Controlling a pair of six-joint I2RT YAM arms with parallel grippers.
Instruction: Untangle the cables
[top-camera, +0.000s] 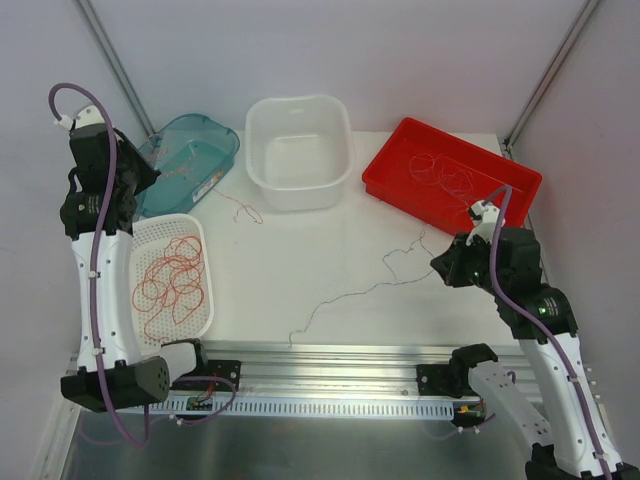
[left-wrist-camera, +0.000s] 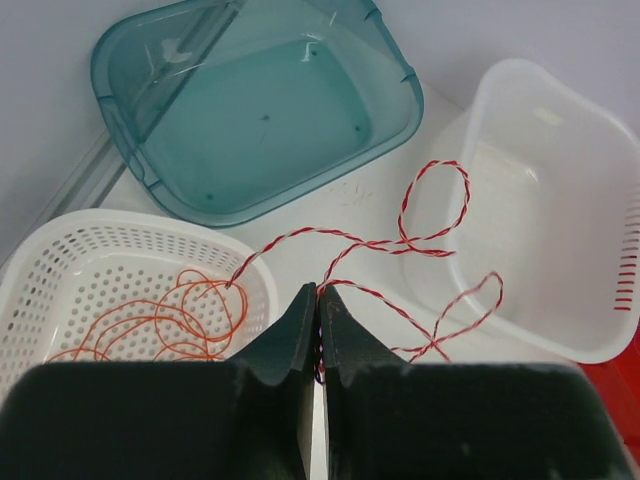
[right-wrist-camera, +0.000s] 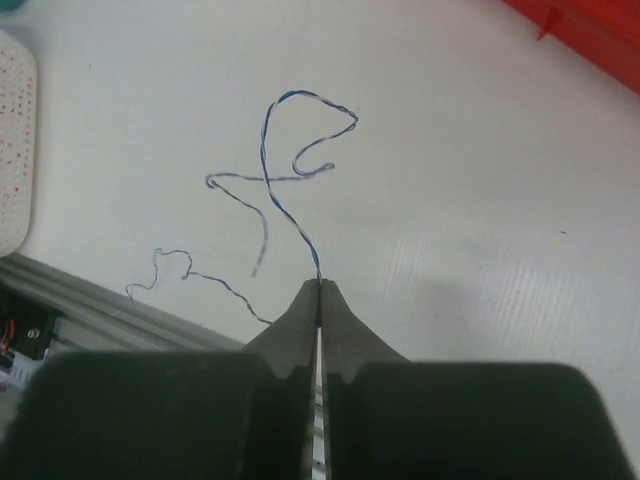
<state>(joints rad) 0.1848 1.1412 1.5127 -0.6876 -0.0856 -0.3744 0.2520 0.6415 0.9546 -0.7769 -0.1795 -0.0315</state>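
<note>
Both arms hover over a smooth white table (top-camera: 330, 240). The left gripper (left-wrist-camera: 318, 295) has its two black, wedge-shaped fingers pressed flat together, nipping a red-and-white cable (left-wrist-camera: 405, 242) partway along. It is a thin twisted pair that curls away in loose loops above the tabletop, and its far bends hang clear of the rounded wall of a milky white plastic tub (top-camera: 300, 150).

Behind that cable sits a translucent teal tub (left-wrist-camera: 260, 120) with soft corners. Just to the left is a white basket (left-wrist-camera: 100, 250), its walls and floor punched all over with small holes. Several orange cables (left-wrist-camera: 170, 320) lie inside it, hair-fine and springy, heaped in overlapping rings.

The right gripper (right-wrist-camera: 319, 288) is pinched just as tight, and its tips clamp a blue-and-white cable (right-wrist-camera: 291, 226). This is another fine twisted strand. It kinks and crosses itself once in front of the fingers, then wanders in a wavy line over the table towards the metal rail at the near edge.

Beyond the right arm a glossy red tray (top-camera: 405, 150) sits askew, and a few pale cables (top-camera: 440, 170) coil loosely on its floor.
</note>
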